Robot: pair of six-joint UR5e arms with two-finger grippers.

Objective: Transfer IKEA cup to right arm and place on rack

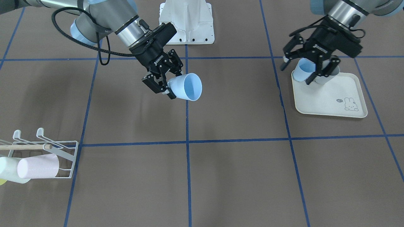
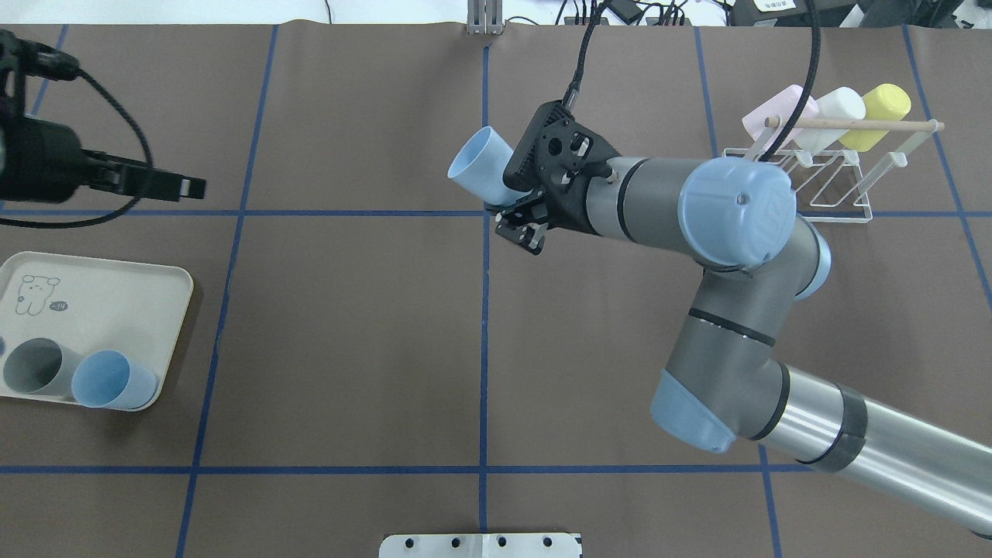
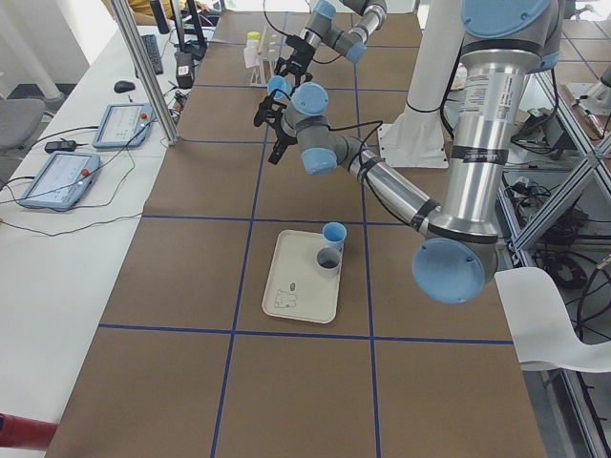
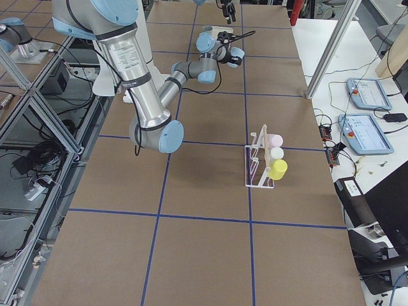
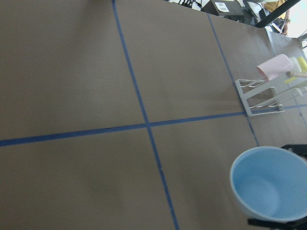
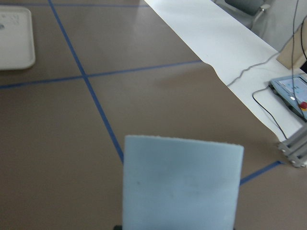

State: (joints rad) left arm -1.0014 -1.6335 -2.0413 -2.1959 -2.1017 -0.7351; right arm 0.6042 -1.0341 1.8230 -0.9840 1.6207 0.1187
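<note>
Carrying looks like the step in hand. The right tool [image 1: 167, 84] is clamped on the base end of the pale blue cup [image 1: 189, 86] and holds it tipped on its side above the middle of the tabletop [image 1: 236, 173], mouth turned to the left. The left tool [image 1: 298, 74] is spread wide and grips nothing. It hangs beside the tray [image 1: 331, 105] at the left, where a grey cup [image 2: 35, 368] and another blue cup [image 2: 108, 380] stand. The handover reads as done, and racking is not yet done.

The next move calls for swinging the cup right and far, to the rack [image 2: 825, 186], then turning it so the mouth can go over a free prong. A pink cup [image 2: 775, 115], a white cup [image 2: 841, 105] and a yellow cup [image 2: 883, 105] lie side by side along the rack's far side, with the dowel [image 2: 852, 124] crossing them, so room there is tight. I cannot tell which prong is free. Nothing stands between the cup and the rack, and the left arm [image 2: 31, 159] is well apart. The elbow of the right arm [image 2: 736, 205] sits near the rack's near side and is worth watching.
</note>
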